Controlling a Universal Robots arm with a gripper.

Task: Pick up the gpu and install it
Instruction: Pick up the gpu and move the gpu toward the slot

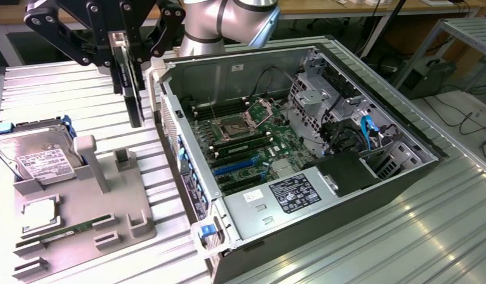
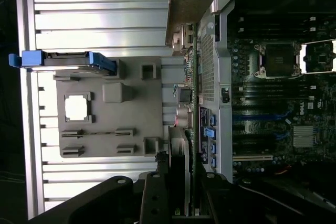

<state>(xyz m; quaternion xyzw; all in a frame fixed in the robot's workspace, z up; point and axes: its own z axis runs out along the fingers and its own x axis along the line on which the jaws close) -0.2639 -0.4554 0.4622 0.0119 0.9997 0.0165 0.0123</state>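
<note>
My gripper (image 1: 126,44) hangs at the exterior view's upper left, shut on the gpu (image 1: 134,100). The gpu is a thin black card held upright on edge, with its silver bracket (image 1: 118,62) along one side. It hangs in the air above the ribbed table, just outside the open computer case's (image 1: 219,74) side wall and apart from it. In the wrist view the gpu (image 2: 190,77) shows edge-on, running away from my gripper (image 2: 178,203) between the grey fixture (image 2: 136,108) and the case. The motherboard (image 1: 251,133) lies inside the case, with blue expansion slots (image 1: 236,167) (image 2: 257,116).
A grey fixture (image 1: 77,219) at the exterior view's left carries a hard drive (image 1: 37,157) in a blue carrier, a processor (image 1: 39,213) and a green memory stick (image 1: 69,229). Cables and a drive cage (image 1: 337,100) crowd the case's far side. A power supply (image 1: 294,192) sits at its near end.
</note>
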